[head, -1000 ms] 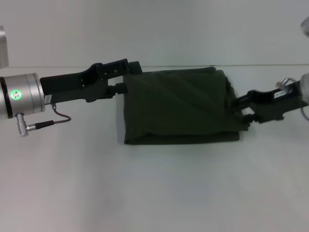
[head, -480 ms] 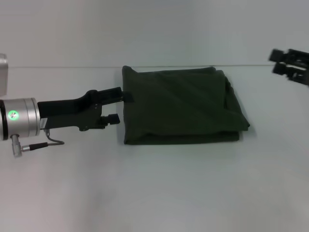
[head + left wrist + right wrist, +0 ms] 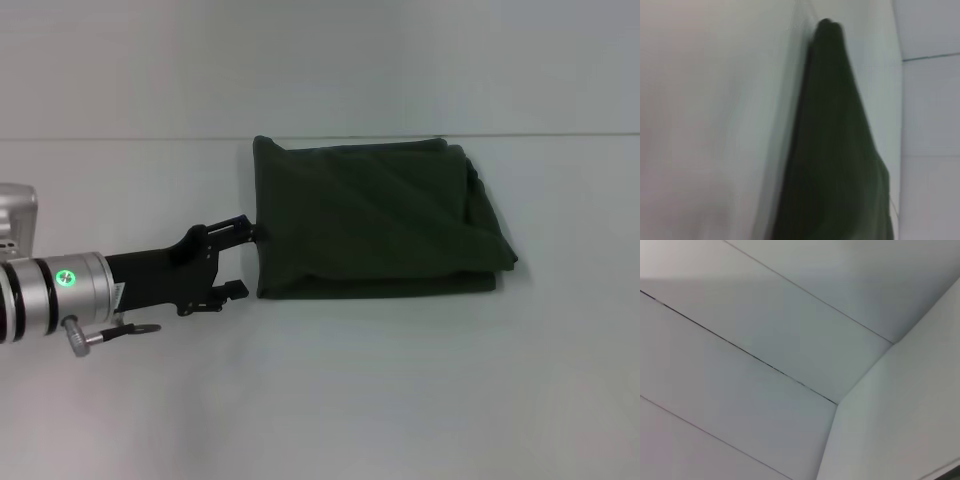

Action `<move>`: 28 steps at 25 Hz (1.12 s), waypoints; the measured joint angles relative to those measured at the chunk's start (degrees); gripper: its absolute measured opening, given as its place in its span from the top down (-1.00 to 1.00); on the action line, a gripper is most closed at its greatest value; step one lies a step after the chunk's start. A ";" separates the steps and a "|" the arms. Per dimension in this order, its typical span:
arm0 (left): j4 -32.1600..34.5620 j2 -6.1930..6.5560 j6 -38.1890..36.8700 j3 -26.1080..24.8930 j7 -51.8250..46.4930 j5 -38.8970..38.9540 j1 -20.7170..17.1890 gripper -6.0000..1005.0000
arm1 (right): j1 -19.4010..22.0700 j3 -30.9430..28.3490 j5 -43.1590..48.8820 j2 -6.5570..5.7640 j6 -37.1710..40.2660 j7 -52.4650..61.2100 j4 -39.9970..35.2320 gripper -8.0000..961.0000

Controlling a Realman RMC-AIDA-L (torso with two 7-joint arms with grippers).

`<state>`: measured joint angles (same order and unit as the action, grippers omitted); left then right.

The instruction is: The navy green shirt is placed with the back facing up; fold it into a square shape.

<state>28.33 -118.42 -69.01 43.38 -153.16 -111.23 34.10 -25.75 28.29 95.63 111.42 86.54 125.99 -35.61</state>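
Item: navy green shirt [image 3: 375, 220], folded to a near-square stack, lying flat on the white bench [image 3: 400, 400] at centre frame in the head view, its top edge near the bench's rear line.
Material: soft layered fabric, judged light and limp; the layers would likely slide apart if pulled by one ply. Best taken at a corner or along the folded edge, pinching all layers together.
Left gripper [image 3: 238, 262]: lower left of frame, just beside the shirt's left edge, jaws released, holding nothing.
Right gripper: not in view; jaw state cannot be told.
Status: fold appears complete.
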 joint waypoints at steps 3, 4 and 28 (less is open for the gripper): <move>-1.01 -0.36 1.51 0.04 -0.82 -0.05 0.04 -0.86 | -0.44 -0.07 -0.05 -0.04 0.14 0.01 0.04 -0.36; -1.37 -0.47 2.11 0.04 -0.96 -0.05 0.04 -0.86 | -0.55 -0.08 -0.06 -0.05 0.17 0.01 0.04 -0.36; -5.52 -1.63 10.64 2.39 -0.92 -0.21 2.78 -0.86 | -0.51 -0.75 -0.23 0.11 0.30 0.30 0.01 -0.36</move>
<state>22.81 -120.05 -58.36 45.77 -154.08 -111.45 36.88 -26.25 27.55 95.40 111.53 86.84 126.30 -35.60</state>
